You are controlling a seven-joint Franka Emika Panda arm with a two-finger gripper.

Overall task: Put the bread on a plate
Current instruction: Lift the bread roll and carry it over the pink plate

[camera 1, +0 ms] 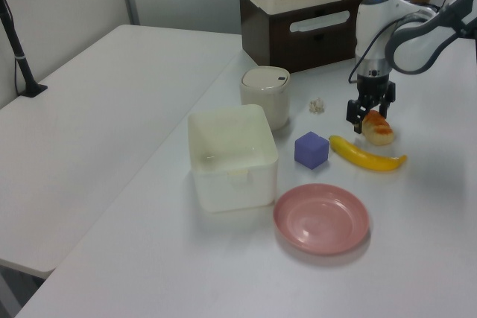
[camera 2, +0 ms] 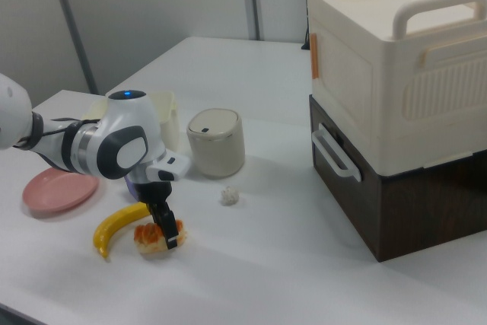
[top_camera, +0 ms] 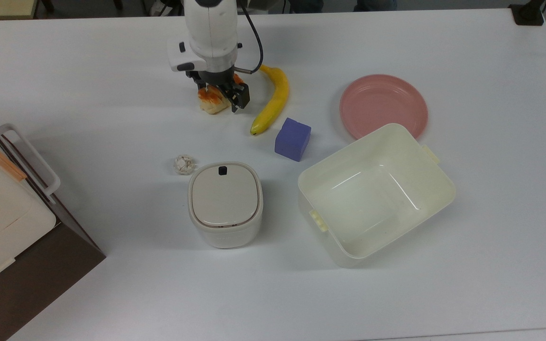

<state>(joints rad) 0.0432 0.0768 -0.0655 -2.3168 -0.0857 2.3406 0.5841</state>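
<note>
We see a white table (top_camera: 443,293) spread with objects, largest first: a cream and brown cabinet (camera 2: 396,104) at the top view's left edge; an empty cream rectangular tub (top_camera: 376,194) toward the top view's right; a lidded cream canister (top_camera: 225,204) near the middle; a round pink plate (top_camera: 383,105) just beyond the tub, bare, with nothing on it; a long yellow banana (top_camera: 273,102); a purple cube (top_camera: 293,139) just beside the banana's lower tip; the small glazed bread (top_camera: 209,100); and a tiny crumpled white ball (top_camera: 184,164) near the canister; the white robot arm (top_camera: 210,28) reaches down over the bread, and its gripper (top_camera: 223,97) hangs low with its dark fingers spread, straddling the loaf, one finger (top_camera: 240,97) standing between bread and banana; the bread lies on the table, just beside the banana and well apart from the plate; we judge the task barely begun: the approach looks complete, but the fingers are not yet pressed onto the loaf; what remains is closing on it, lifting it, carrying it past the banana and cube, and setting it on the plate.
</note>
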